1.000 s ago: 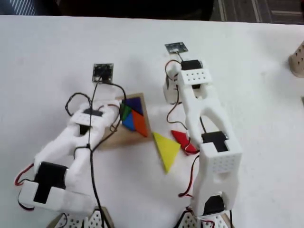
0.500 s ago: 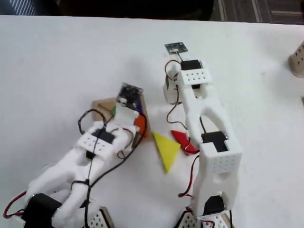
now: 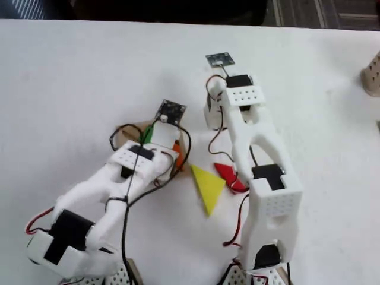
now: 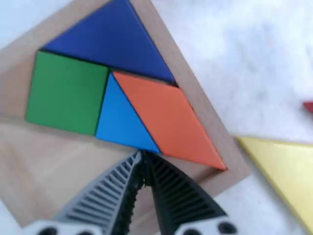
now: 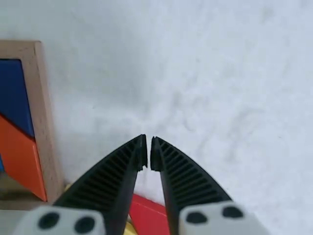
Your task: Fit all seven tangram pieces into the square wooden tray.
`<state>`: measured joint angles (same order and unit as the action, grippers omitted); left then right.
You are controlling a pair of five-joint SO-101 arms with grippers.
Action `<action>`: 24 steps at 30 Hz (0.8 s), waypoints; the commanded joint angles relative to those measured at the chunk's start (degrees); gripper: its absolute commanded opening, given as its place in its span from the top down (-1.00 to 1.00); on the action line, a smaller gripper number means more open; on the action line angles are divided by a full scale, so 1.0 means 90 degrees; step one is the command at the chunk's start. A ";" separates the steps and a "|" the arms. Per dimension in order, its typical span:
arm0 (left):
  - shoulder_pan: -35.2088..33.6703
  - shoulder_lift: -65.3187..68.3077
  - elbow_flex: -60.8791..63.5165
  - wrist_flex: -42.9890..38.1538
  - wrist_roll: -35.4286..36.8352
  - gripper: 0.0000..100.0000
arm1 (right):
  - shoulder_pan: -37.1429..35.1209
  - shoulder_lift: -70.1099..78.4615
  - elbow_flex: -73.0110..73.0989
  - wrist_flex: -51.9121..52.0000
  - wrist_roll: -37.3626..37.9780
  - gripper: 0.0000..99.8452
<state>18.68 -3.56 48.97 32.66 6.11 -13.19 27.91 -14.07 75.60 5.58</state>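
In the left wrist view the square wooden tray (image 4: 34, 161) holds a dark blue triangle (image 4: 115, 41), a green square (image 4: 66, 93), a light blue triangle (image 4: 120, 120) and an orange parallelogram (image 4: 166, 115). My left gripper (image 4: 143, 159) hovers shut and empty over the tray's bare wood, near the light blue triangle's tip. A yellow triangle (image 3: 208, 184) and a red piece (image 3: 228, 175) lie on the table to the right of the tray (image 3: 132, 132). My right gripper (image 5: 148, 147) is shut on nothing above the white table, beyond the red piece (image 5: 146, 215).
The left arm (image 3: 119, 178) covers most of the tray in the high view. The right arm (image 3: 261, 160) stretches along the right of the loose pieces. A pegged wooden object (image 3: 373, 74) stands at the far right edge. The table is white.
The left arm has swung right and slightly back, from beside the tray to over it, and now hides most of the placed pieces. The right arm has stayed still.
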 commanded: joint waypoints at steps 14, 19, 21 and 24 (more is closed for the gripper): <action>0.0005 -0.0454 -0.0195 0.0205 -0.0107 0.96 | 0.0063 -0.0435 -0.0205 -0.0083 0.0020 0.96; -0.0386 -0.0972 0.0098 0.0244 -0.0107 0.96 | 0.0063 -0.0435 -0.0205 -0.0093 0.0020 0.96; -0.0542 -0.0777 0.0078 0.0088 -0.0068 0.96 | 0.0063 -0.0435 -0.0205 -0.0093 0.0020 0.96; -0.0571 -0.0259 -0.0166 -0.0088 -0.0059 0.96 | 0.0054 -0.0435 -0.0205 -0.0093 0.0020 0.96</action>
<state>14.64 -7.60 50.20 33.63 5.85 -13.19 27.91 -14.07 75.60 5.58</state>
